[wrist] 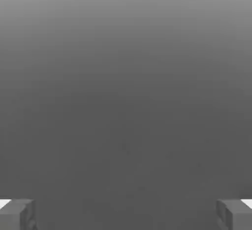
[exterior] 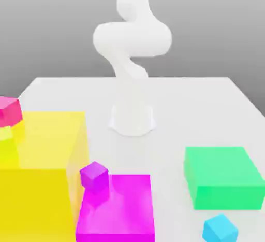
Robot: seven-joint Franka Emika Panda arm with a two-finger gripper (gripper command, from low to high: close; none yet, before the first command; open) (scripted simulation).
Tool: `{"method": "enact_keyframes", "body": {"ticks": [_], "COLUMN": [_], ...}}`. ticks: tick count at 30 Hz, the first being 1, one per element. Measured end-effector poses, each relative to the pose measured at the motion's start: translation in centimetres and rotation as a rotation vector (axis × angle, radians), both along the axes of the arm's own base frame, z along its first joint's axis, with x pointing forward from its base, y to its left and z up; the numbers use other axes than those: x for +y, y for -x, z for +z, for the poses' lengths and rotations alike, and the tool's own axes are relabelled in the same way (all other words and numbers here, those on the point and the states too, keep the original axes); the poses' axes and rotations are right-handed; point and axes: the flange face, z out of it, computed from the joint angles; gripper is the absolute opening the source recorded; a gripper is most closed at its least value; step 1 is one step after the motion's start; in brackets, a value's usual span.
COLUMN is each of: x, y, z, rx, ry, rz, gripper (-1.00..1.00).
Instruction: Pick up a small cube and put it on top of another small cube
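A small cyan cube [exterior: 220, 229] lies on the white table [exterior: 196, 101] near its front edge, at the exterior view's right, just in front of a big green block [exterior: 222, 178]. The white arm [exterior: 132, 44] rises from its base at the table's middle and bends upward past the frame's top. In the hand view my gripper [wrist: 126, 215] is open. Its two grey fingertips [wrist: 17, 215] stand far apart with nothing between them, facing plain grey background.
A big magenta block [exterior: 116, 212] at the front carries a small purple cube [exterior: 94, 175] on its corner. A tall yellow block [exterior: 41, 168] at the exterior view's left has a small pink cube [exterior: 9, 110] by its far top edge.
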Motion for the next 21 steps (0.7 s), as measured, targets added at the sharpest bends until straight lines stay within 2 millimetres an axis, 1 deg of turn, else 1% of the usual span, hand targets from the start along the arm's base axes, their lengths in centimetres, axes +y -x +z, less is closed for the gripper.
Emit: {"method": "enact_keyframes", "body": {"ticks": [2,5,8,11,14,16,21], "x": [1.2,2.9,4.7,6.5,8.4,9.6,13.2], "y": [-2.6,-5.9,-8.6,-10.8,-12.4,-13.2,-13.7], "z": [-2.8,-7.0,-11.6,-16.5,-21.6,-25.1,-33.9], "rx": [0.054,0.131,0.206,0.281,0.355,0.404,0.525], "ry": [0.022,0.052,0.078,0.102,0.121,0.132,0.152], "rz": [0.018,0.048,0.082,0.12,0.161,0.191,0.276], "gripper": [0.0,0.0,0.0,0.0,0.0,0.0,0.0]}}
